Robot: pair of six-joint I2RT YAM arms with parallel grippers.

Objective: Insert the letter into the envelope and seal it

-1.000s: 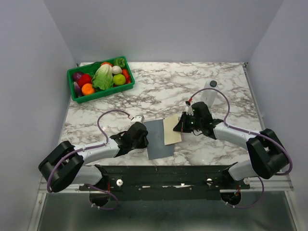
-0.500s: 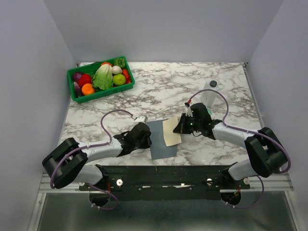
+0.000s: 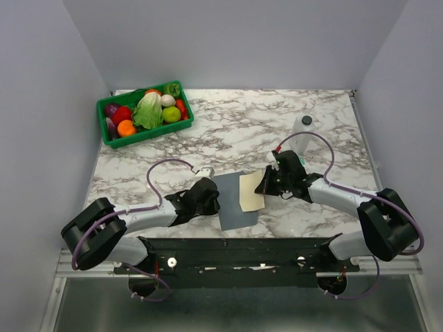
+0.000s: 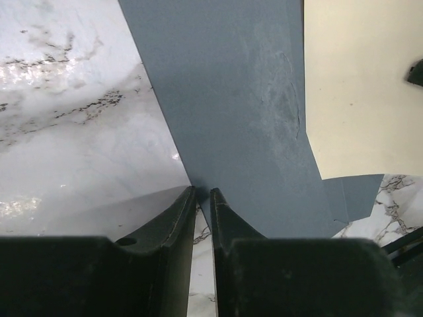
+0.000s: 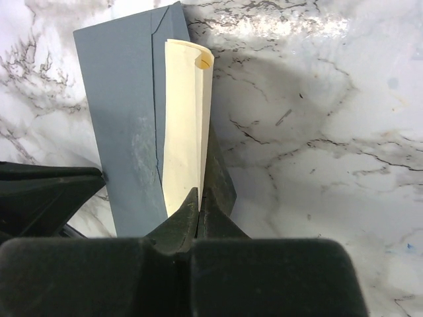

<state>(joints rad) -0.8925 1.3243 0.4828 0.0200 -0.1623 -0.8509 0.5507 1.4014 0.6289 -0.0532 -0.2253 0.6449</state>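
The slate-grey envelope [image 3: 234, 202] lies flat on the marble near the front edge. The cream letter [image 3: 250, 193] rests over its right side, curled along its fold. My right gripper [image 3: 266, 185] is shut on the letter's [image 5: 187, 132] right edge, beside the envelope [image 5: 122, 125]. My left gripper [image 3: 210, 198] sits at the envelope's left edge. Its fingers [image 4: 221, 211] stand a narrow slit apart with marble showing between them, and the right finger lies on the envelope's [image 4: 231, 99] edge. The letter [image 4: 357, 86] shows at the upper right of the left wrist view.
A green basket [image 3: 111, 140] of vegetables stands at the back left. A white bottle [image 3: 303, 133] with a dark cap stands behind my right arm. The black mounting rail [image 3: 235, 249] runs along the table's near edge.
Both grippers, the envelope and the letter have shifted a little to the right. The left jaws have narrowed slightly.
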